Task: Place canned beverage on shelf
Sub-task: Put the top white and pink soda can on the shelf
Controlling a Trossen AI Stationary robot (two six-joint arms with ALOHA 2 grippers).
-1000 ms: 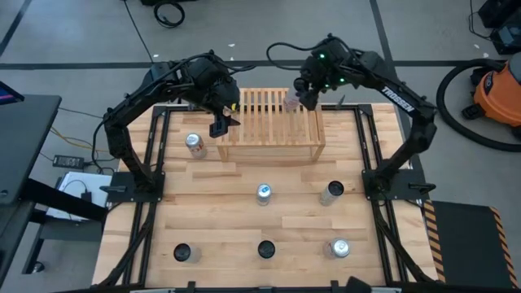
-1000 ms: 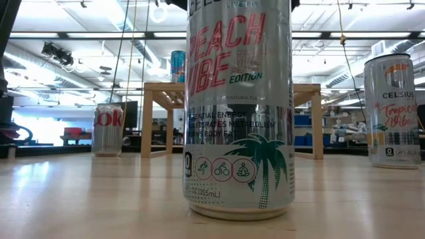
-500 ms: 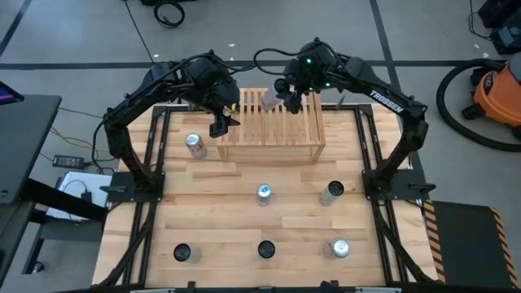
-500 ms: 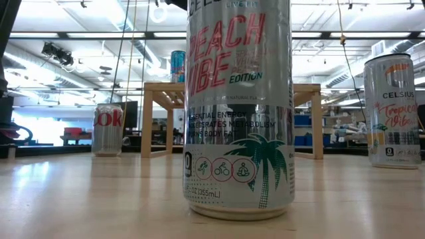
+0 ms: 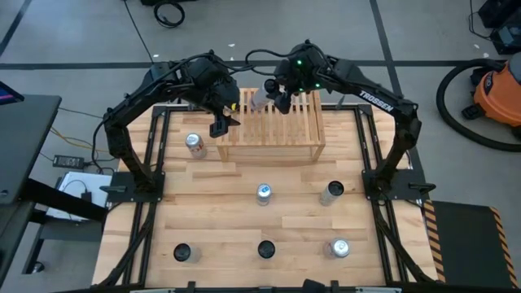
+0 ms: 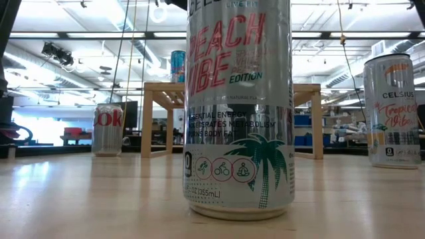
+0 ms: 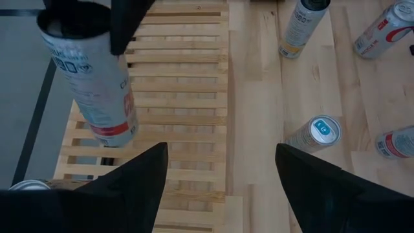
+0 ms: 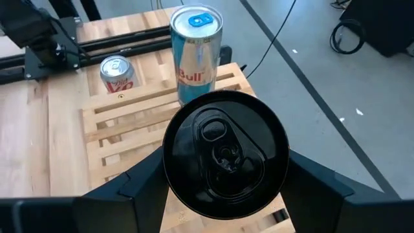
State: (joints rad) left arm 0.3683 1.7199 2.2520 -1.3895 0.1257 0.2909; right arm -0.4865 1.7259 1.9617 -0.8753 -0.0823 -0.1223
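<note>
The left gripper (image 5: pixel 221 124) hangs with its fingers parted and empty at the shelf's (image 5: pixel 273 130) left end, unchanged, while the right gripper (image 5: pixel 271 98), clamped on a black-topped can (image 8: pixel 225 153), has carried it leftward across the slats (a Red Bull can (image 8: pixel 196 54) stands there). Cans dot the plank table (image 5: pixel 293 220); beyond lies grey floor.

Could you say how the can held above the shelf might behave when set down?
The can in the right gripper looks tall and slim, so probably tippy. The shelf has gapped slats, so its base may rock. If toppled, its smooth round wall would likely roll.
</note>
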